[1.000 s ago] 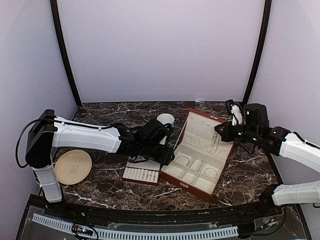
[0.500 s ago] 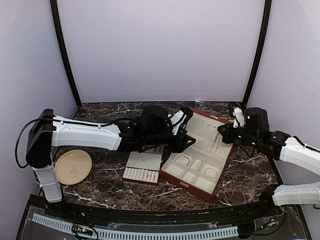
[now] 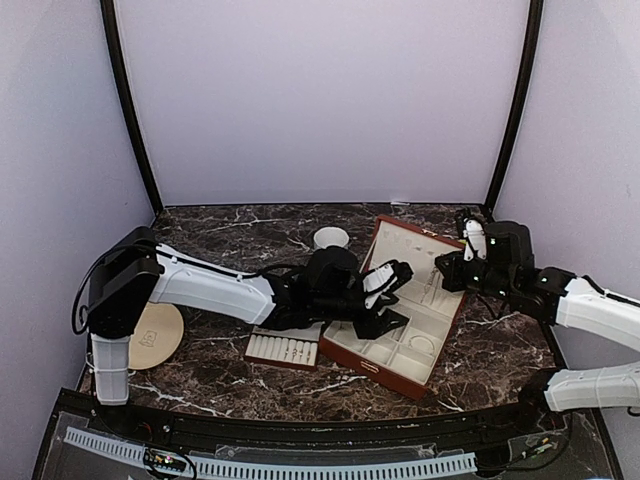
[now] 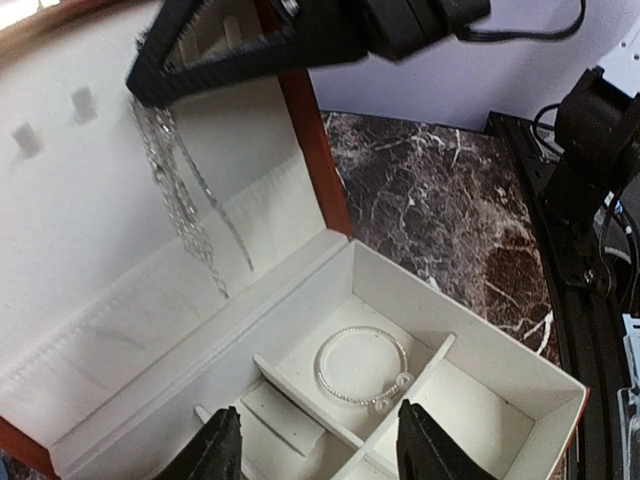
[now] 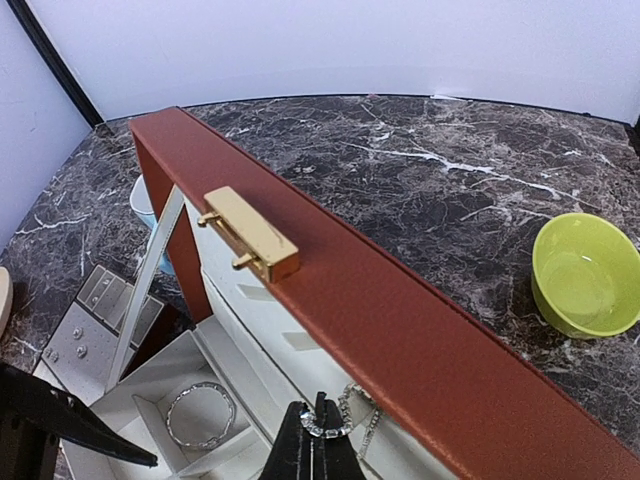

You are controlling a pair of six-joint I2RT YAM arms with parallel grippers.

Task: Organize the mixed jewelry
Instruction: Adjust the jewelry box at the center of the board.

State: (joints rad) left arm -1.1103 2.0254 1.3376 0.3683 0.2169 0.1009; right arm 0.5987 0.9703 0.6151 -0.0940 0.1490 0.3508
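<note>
Red-brown box (image 3: 372, 370), top view: open on the dark marble surface (image 3: 220, 225); cream lining; lid (image 3: 420, 250) propped up; near compartments partly hidden under the left arm.
Left fingers (image 3: 390, 278): spread above the box, nothing seen between them.
Right fingers (image 3: 447, 270): at the lid's inner face; tips too small to read here.
Slotted tray (image 3: 283, 350): cream, just left of the box, far part under the arm.
Left wrist view, left fingers (image 4: 215, 455): only two black tips, cut off by the bottom edge; apart, empty.
Bangle (image 4: 360, 365): thin, round, silvery, lying flat in an end compartment.
Fine chain (image 4: 180, 195): silvery strands hanging from the right fingers (image 4: 250, 55) against the lid lining.
Right wrist view, right fingers (image 5: 312, 445): clenched on the fine chain (image 5: 328, 424); the lid's rim hides most of it.
Clasp (image 5: 250, 235): gold, boxy, on the lid's edge.
Bowl (image 5: 585, 275): green, glossy, behind the lid.
</note>
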